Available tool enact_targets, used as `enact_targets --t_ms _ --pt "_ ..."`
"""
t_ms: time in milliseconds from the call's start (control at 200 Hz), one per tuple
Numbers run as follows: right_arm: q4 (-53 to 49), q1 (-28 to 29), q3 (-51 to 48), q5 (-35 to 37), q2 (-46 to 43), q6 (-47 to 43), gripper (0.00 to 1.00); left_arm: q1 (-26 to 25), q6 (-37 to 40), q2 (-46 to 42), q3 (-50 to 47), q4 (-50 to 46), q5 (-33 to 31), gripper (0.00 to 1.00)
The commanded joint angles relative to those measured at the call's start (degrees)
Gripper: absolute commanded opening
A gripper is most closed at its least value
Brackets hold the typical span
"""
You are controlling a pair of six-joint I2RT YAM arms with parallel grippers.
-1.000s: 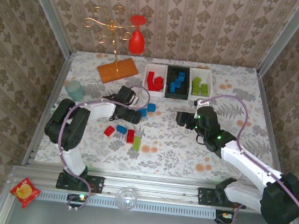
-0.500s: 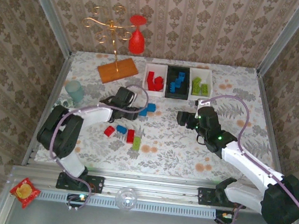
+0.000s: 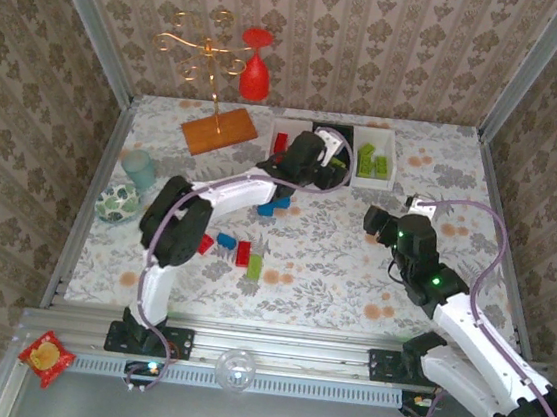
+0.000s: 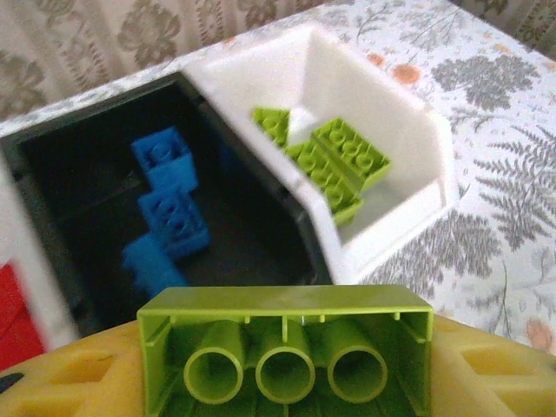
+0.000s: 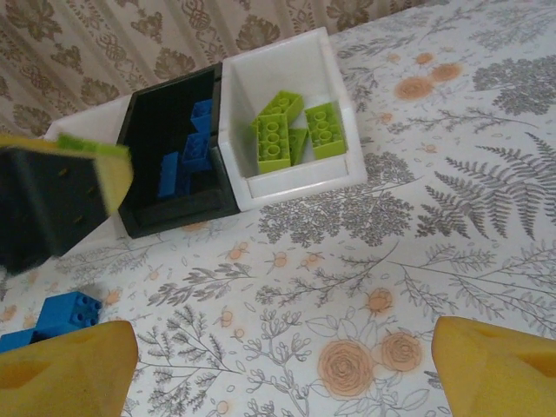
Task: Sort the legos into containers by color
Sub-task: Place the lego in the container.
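**Layout of the table, seen from above.** Three trays stand side by side, touching, at the far edge of the table [image 3: 352, 267]: left tray [image 3: 272, 137], middle tray [image 3: 342, 179] and right tray [image 3: 372, 183], each with stored bricks [image 5: 287, 137] inside. The board [image 3: 219, 129] lies to their left. The cup [image 3: 140, 167] stands near the table's left edge, with the bowl [image 3: 118, 202] just before it. Loose bricks [image 3: 243, 254] lie before the left tray. The left gripper [image 3: 314, 160] hangs over the middle tray with the held brick [image 4: 287, 347] between its fingers. The right gripper [image 3: 376, 221], jaws apart, is before the right tray.
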Motion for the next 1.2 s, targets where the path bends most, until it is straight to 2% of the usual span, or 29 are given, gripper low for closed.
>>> enact_targets --t_ms 0,230,400,510,635,695,845,925,1020,1110,1195 --pt "-2.9 -0.4 -0.9 2.1 -1.6 1.7 0.9 -0.6 2.4 6.3 8.2 0.5 2.3 0.59" --pt "-3.5 -0.7 -1.7 2.5 -3.3 1.6 0.89 -2.3 6.1 21.2 30.0 -4.7 1.7 0.59" --pt "-4.1 -0.8 -2.0 2.4 -4.1 1.6 0.89 -2.7 8.1 33.2 50.6 -12.7 1.1 0.6" --pt "-4.3 -0.8 -2.4 2.4 -5.1 1.5 0.9 -2.7 8.9 38.9 60.2 -15.8 -0.7 0.7" --pt "-4.4 -0.9 -2.6 2.2 -5.9 1.5 0.89 -2.6 9.8 38.7 60.8 -14.4 -0.9 0.85" --pt "-4.5 -0.9 -2.5 2.1 -5.9 1.5 0.9 -2.7 10.0 37.3 60.6 -15.3 -0.7 0.87" --pt "-5.6 -0.8 -2.5 1.6 -6.1 1.9 0.89 -2.7 10.3 27.1 49.7 -15.6 -1.2 0.89" --pt "-6.3 -0.8 -2.6 1.3 -6.1 1.9 0.89 -2.7 9.9 16.8 35.4 -13.6 -2.0 0.88" --pt "-7.2 0.0 -2.0 -1.4 -5.8 1.0 0.88 -2.4 8.9 1.7 13.2 -6.7 -4.0 0.88" --pt "-6.8 4.1 -1.4 -3.4 -2.3 1.7 0.87 -0.8 5.8 -11.0 -3.6 -3.6 -5.8 0.89" --pt "-5.8 12.6 0.1 -1.1 4.2 3.0 0.86 2.3 1.9 -20.6 -14.3 -5.7 -6.1 0.88"
